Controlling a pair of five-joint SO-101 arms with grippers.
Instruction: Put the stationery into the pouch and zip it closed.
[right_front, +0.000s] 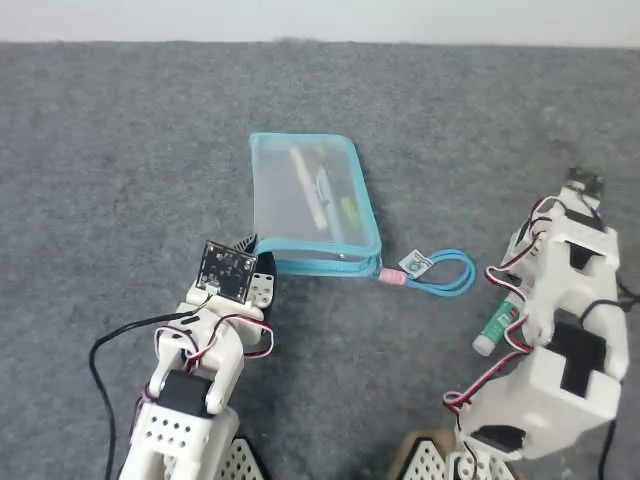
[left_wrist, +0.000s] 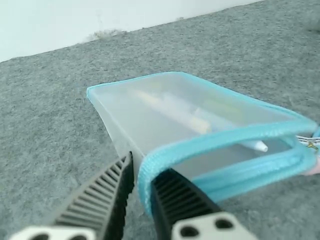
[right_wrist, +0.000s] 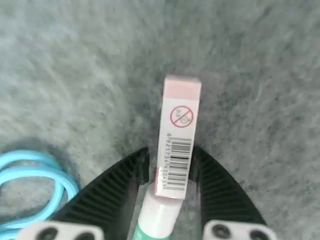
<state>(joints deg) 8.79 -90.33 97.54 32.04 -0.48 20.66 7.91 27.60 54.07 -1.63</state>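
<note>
teal-edged pouch (left_wrist: 165, 110) corner pinched in left jaws; right jaws part open around white eraser w/ pink end.

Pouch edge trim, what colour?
Light blue trim on the translucent pouch; clearest in the high view.

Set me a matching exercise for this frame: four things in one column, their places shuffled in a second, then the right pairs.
Things
1. pouch
2. eraser
3. blue cord loop
4. pens

Places
A. inside the pouch
B. between the fingers of the right gripper
C. one corner in the left gripper
D. on the grey mat, off the pouch's zip end

Pairs: 1-C, 2-B, 3-D, 4-A
</note>
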